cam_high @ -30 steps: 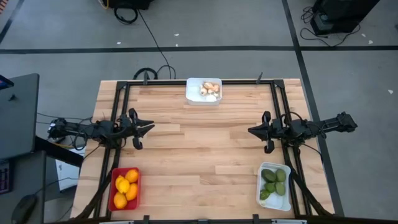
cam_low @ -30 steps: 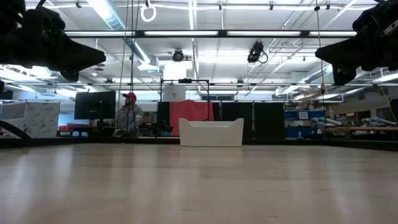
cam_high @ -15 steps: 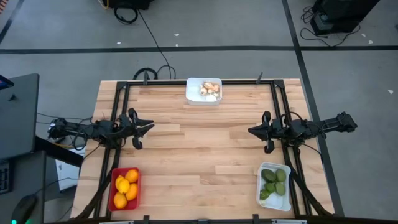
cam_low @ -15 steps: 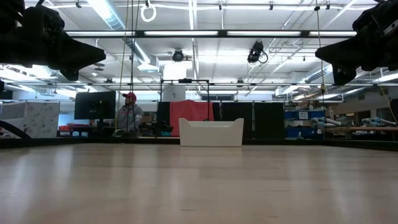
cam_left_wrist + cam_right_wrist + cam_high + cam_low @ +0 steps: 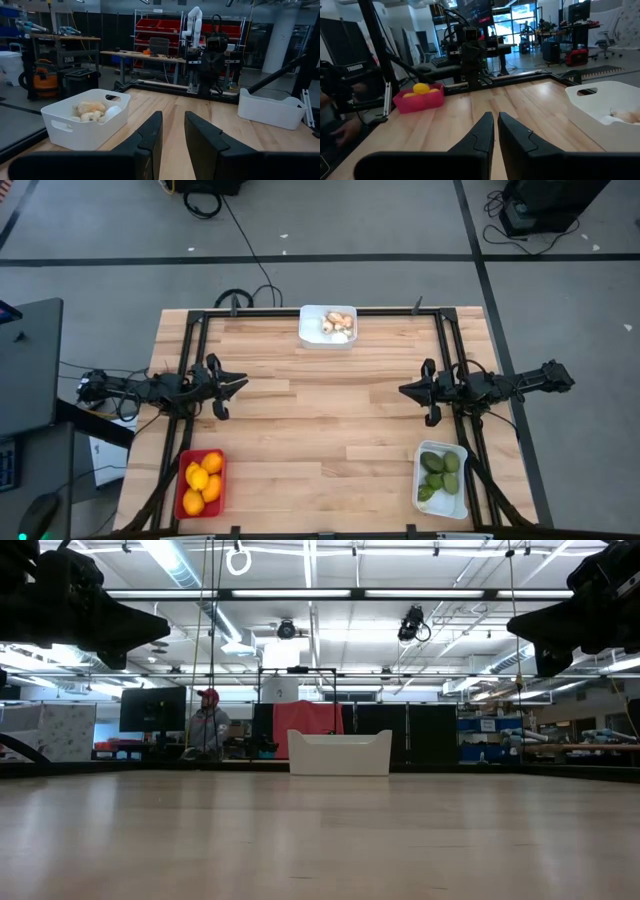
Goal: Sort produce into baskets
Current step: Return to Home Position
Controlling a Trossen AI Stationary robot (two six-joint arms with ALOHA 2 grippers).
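Observation:
Yellow-orange fruits (image 5: 201, 479) lie in the red basket (image 5: 183, 496) at the near left. Dark green fruits (image 5: 440, 472) lie in a white basket (image 5: 456, 505) at the near right. Tan ginger-like roots and a white garlic-like bulb lie in a white basket (image 5: 312, 335) at the far middle, which also shows in the low view (image 5: 339, 753). My left gripper (image 5: 243, 384) (image 5: 173, 120) hovers over the table's left side, shut but for a narrow gap, and empty. My right gripper (image 5: 403, 390) (image 5: 496, 117) hovers over the right side, shut and empty. Both point toward the table's middle.
A black frame (image 5: 320, 311) runs along the table's far edge and both sides. Bare wood (image 5: 320, 420) lies between the two grippers. A person (image 5: 207, 723) sits in the room behind the table. A monitor (image 5: 28, 365) stands left of the table.

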